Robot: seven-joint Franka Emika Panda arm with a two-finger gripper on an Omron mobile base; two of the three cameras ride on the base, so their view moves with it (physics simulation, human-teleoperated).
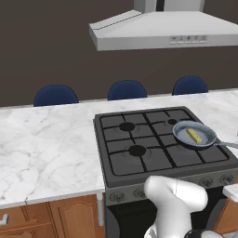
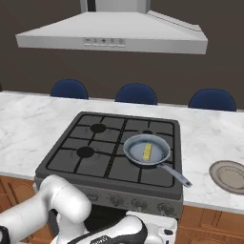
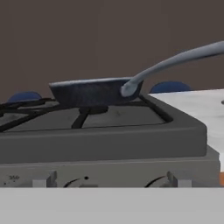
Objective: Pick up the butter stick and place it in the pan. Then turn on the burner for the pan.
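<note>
The pan sits on the stove's front right burner, its long handle pointing right over the counter edge. The butter stick lies flat inside it, also clear from the other side as the butter stick in the pan. The hand view looks level at the stove front from low down: the pan stands on the grate with its handle rising to the right. Two knobs show just below. My arm bends down before the stove, and the gripper is open and holds nothing.
The black stove is set into a white marble counter. A row of knobs runs along its front panel. A brown plate lies on the counter to the right. A range hood hangs above, and blue chairs stand behind.
</note>
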